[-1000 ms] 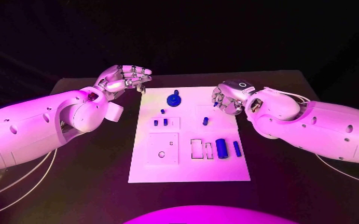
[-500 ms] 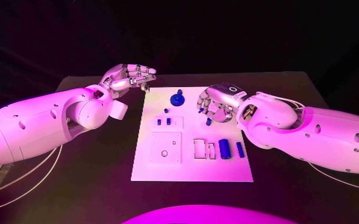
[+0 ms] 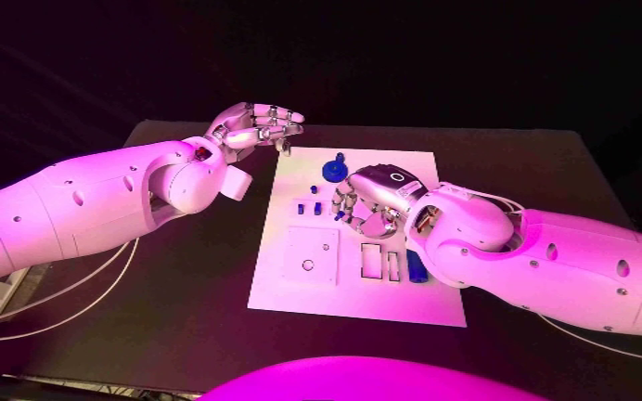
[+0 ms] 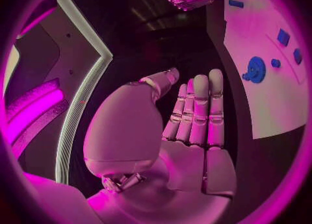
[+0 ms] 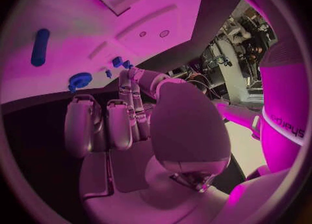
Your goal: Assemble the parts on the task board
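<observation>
The white task board (image 3: 402, 303) lies mid-table. On it are a blue gear (image 3: 335, 174) at the far end, two small blue pieces (image 3: 311, 208) left of centre and a blue cylinder (image 3: 415, 268) at the near right. My right hand (image 3: 372, 199) hangs over the board's middle, fingers pointing down, and seems to pinch a small blue part (image 3: 340, 216) at its fingertips. My left hand (image 3: 254, 129) hovers off the board's far left corner, holding nothing. In the wrist views I see the left hand (image 4: 189, 125) with straight fingers, the gear (image 4: 255, 69), and the right hand (image 5: 137, 120).
The board carries a square recessed panel (image 3: 311, 257) at the near left and narrow slots (image 3: 380, 262) beside the cylinder. Black table (image 3: 200, 280) surrounds the board, with my bulky forearms on both sides of it.
My right hand has moved from the board's far right edge toward its middle, carrying the small blue part. The left hand has stayed by the far left corner. The camera has shifted.
</observation>
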